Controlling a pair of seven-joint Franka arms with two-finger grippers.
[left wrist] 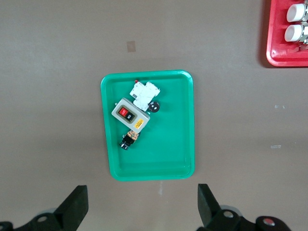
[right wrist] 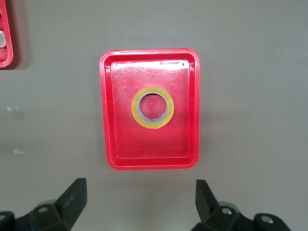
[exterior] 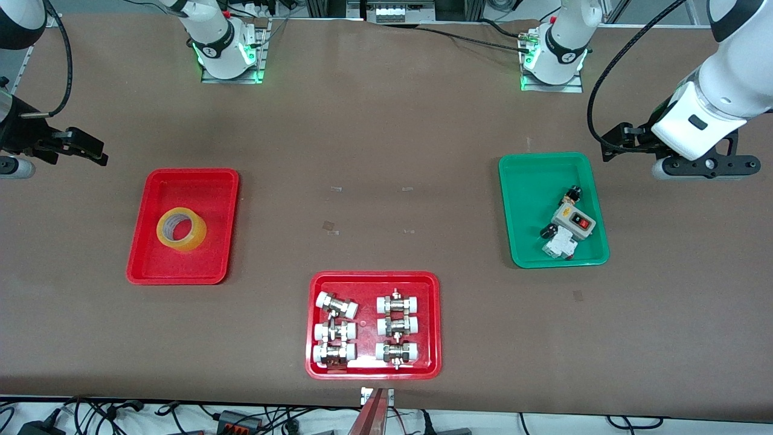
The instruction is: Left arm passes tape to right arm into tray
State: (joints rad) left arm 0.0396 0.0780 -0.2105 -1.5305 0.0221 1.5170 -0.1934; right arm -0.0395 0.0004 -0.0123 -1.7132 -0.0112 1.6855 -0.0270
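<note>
The tape (exterior: 181, 229), a yellowish ring with a pale core, lies flat in the plain red tray (exterior: 208, 187) toward the right arm's end of the table. In the right wrist view the tape (right wrist: 152, 107) sits near the middle of the tray (right wrist: 120, 139). My right gripper (exterior: 90, 151) is open and empty, held over bare table beside that tray; its gripper (right wrist: 139, 202) shows nothing between the fingers. My left gripper (exterior: 613, 145) is open and empty over bare table beside the green tray; in its own view the gripper (left wrist: 142, 207) holds nothing.
A green tray (exterior: 531, 181) with a grey switch box (exterior: 575, 220) and small parts lies toward the left arm's end, also in the left wrist view (left wrist: 168, 144). A wider red tray (exterior: 371, 279) with white-capped metal fittings sits near the front edge.
</note>
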